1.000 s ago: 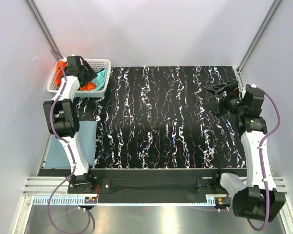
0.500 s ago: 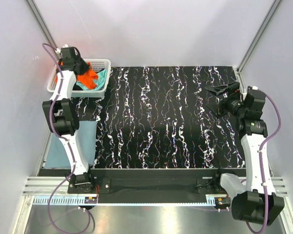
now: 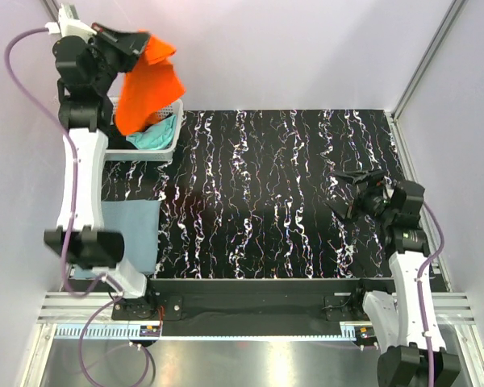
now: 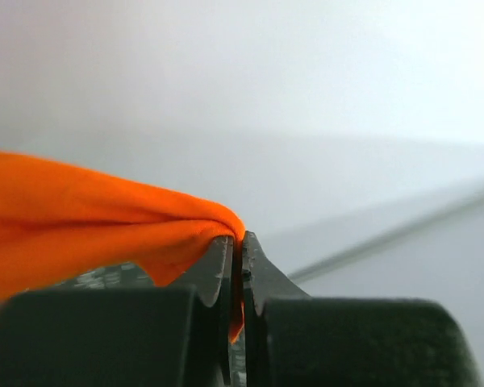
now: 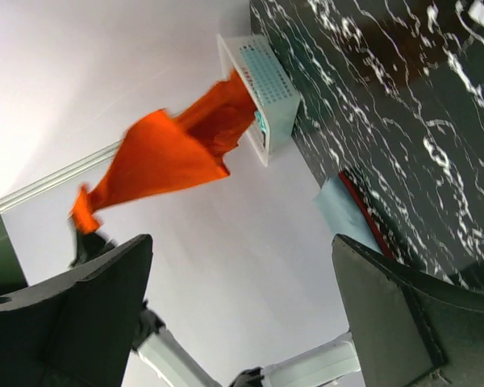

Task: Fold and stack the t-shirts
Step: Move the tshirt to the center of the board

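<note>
My left gripper (image 3: 137,40) is raised high above the white basket (image 3: 171,109) at the table's far left corner. It is shut on a fold of the bright orange t-shirt (image 3: 148,85). The shirt hangs down from it, its lower end still reaching the basket. In the left wrist view the orange t-shirt (image 4: 81,218) is pinched between the closed fingers of the left gripper (image 4: 240,235). A teal t-shirt (image 3: 157,135) lies in the basket. My right gripper (image 3: 344,190) hovers open over the right side of the table, holding nothing. From the right wrist the orange t-shirt (image 5: 169,153) trails out of the basket (image 5: 266,81).
A black mat with white streaks (image 3: 266,193) covers the table. A pale grey-blue cloth (image 3: 137,230) lies flat at the mat's left edge, also visible as the grey-blue cloth (image 5: 343,205) in the right wrist view. White walls and metal corner rails enclose the back and sides.
The left gripper shut on the orange t-shirt in the basket and rose high, pulling it up and out. The right arm swung nearer and inward, its gripper still open.
</note>
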Robot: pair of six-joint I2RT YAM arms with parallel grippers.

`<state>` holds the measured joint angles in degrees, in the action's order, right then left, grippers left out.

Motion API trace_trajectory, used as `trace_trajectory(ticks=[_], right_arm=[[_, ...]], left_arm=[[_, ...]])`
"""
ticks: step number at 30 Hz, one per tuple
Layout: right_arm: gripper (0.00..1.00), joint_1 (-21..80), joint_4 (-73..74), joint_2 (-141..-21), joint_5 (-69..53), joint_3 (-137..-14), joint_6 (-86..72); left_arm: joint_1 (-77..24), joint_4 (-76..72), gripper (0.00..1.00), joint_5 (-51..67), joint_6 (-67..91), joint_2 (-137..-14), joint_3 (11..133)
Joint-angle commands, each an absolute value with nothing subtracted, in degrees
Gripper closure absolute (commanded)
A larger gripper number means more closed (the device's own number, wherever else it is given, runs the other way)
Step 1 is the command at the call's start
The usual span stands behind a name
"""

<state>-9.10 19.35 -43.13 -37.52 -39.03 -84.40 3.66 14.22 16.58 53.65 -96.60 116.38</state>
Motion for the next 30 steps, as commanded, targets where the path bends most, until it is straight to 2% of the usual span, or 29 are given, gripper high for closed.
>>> trace_trajectory(ticks=[1,6,7,9,10,12,13,17,21,28,29,30], right_arm=[[0.0,-8.7,19.0,-39.2,-41.0,-36.0,-89.3],[0.0,-7.7,21.2,-36.7,-41.2,-36.0,-84.8],[0.0,-7.3,21.3,-36.7,-41.0,-36.3,-84.3],[0.0,-5.9,22.5,-37.1,-40.4,-37.4,-81.7],[0.0,-5.2,23.9,-37.5,-39.7,-38.4,-80.3],[0.0,-3.7,29.0,-39.9,-37.7,-41.7,-74.0],[0.0,-2.0,31.0,-41.8,-37.2,-43.4,-70.5],[0.0,4.0,45.8,-55.9,-30.9,-54.1,-49.5],[0.0,5.7,49.0,-61.4,-25.6,-54.3,-42.5],[0.0,6.2,49.4,-68.4,-16.9,-48.8,-43.2],[0.1,6.1,49.1,-69.8,-13.6,-49.3,-42.8],[0.11,6.1,49.1,-70.6,-11.4,-50.1,-41.9]], left_arm=[[-6.5,6.3,1.0,23.1,56.6,-85.4,114.5],[-20.8,16.1,1.0,25.7,51.3,-75.7,107.9],[-25.1,17.7,1.0,22.7,49.2,-73.5,103.0],[-27.6,20.5,1.0,19.4,46.0,-65.4,94.9],[-27.7,21.2,1.0,18.8,46.8,-62.8,86.0],[-27.6,25.3,0.66,16.4,46.1,-55.1,75.0],[-27.7,26.6,0.56,15.9,44.7,-52.8,71.8],[-27.7,38.6,0.32,11.4,39.7,-46.1,62.7],[-27.7,47.5,0.29,11.6,37.6,-44.2,56.7],[-27.8,46.1,0.26,13.7,36.7,-50.0,50.8],[-27.7,45.7,0.26,12.8,36.1,-53.3,51.0],[-27.7,45.0,0.26,9.3,35.5,-55.3,51.8]])
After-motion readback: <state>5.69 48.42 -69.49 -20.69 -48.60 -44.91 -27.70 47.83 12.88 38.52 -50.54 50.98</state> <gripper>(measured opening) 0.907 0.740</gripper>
